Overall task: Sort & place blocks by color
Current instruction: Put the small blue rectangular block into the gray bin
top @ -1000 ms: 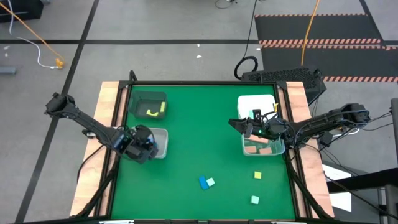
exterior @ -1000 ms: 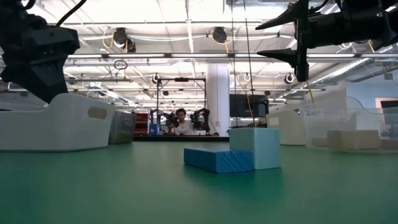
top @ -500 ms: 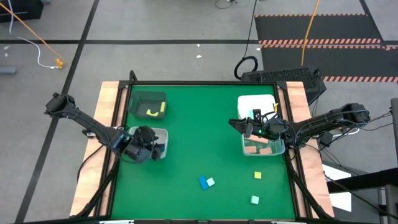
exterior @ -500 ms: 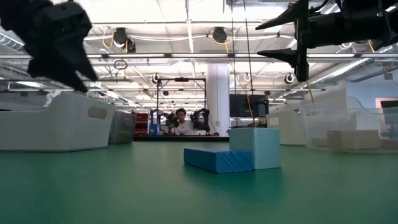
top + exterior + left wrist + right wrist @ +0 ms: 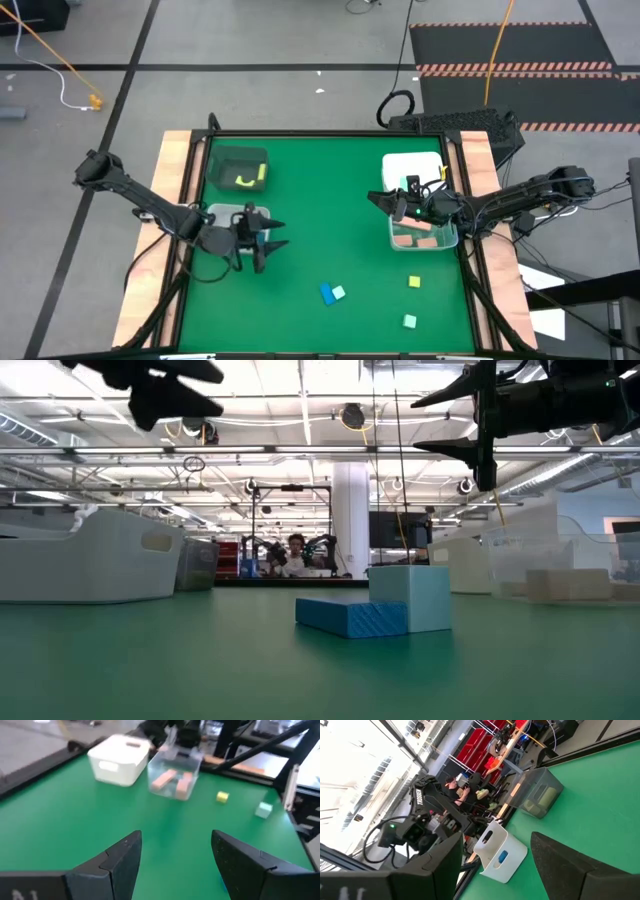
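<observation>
At the far left of the green felt surface (image 5: pixel 330 190) we see a dark translucent bin (image 5: pixel 238 167) with yellow pieces in it, and nearer, a white plastic bin (image 5: pixel 222 214) by the left edge. Our left end effector (image 5: pixel 272 236) hangs just right of that white bin, its fingers spread wide and holding nothing, aimed across the surface toward the loose blocks.

Near the middle front lie a blue bar block (image 5: pixel 327 294) and a mint-green cube (image 5: pixel 339 292), touching each other. We judge the step in hand to be a reach for this pair. To do it well, we should come down over one block only, set the fingers across its free sides and keep clear of its neighbour so it is not dragged along; the blue one belongs in the white bin where a blue piece already shows in the right wrist view.

Further right sit a yellow cube (image 5: pixel 414 282) and a second mint-green cube (image 5: pixel 409 321), well apart. Our right end effector (image 5: pixel 378 204) waits wide and empty above the clear bin (image 5: pixel 447 240) of salmon-pink blocks (image 5: pixel 420 234), beside another white bin (image 5: pixel 412 166).
</observation>
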Available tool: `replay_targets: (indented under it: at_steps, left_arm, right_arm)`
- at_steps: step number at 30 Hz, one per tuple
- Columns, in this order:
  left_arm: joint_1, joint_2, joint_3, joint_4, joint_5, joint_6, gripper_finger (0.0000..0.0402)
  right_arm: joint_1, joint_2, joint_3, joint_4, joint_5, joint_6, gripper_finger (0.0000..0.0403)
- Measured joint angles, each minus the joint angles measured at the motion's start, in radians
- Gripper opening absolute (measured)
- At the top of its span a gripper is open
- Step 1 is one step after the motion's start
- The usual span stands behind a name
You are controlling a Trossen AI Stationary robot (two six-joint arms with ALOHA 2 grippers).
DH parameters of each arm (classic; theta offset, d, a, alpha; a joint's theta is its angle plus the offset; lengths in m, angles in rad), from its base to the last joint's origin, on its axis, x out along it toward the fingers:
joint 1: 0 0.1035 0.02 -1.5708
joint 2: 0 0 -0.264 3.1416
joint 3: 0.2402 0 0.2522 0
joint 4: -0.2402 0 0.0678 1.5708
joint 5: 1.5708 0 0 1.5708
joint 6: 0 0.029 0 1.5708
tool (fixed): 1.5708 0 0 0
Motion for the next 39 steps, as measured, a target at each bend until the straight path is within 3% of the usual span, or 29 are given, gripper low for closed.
replay_targets:
  at_steps: [8,14,16,26,39]
  left_arm:
    - [-0.020,0.155,0.000,0.161,0.078,0.022,0.0239]
    - [-0.049,0.321,0.004,0.415,0.079,0.018,0.0239]
    - [-0.055,0.377,0.040,0.425,0.081,0.021,0.0239]
    - [-0.089,0.606,0.340,0.187,0.091,0.072,0.0239]
    - [-0.071,0.803,0.591,-0.106,0.281,0.047,0.0239]
  right_arm:
    - [0.000,0.000,0.000,0.000,0.000,0.000,0.0224]
    - [0.000,0.000,0.000,0.000,0.000,0.000,0.0224]
    - [0.000,0.000,0.000,0.000,0.000,0.000,0.0224]
    - [0.000,0.000,0.000,0.001,0.000,0.000,0.0224]
    - [0.000,0.000,0.000,0.001,0.000,0.000,0.0224]
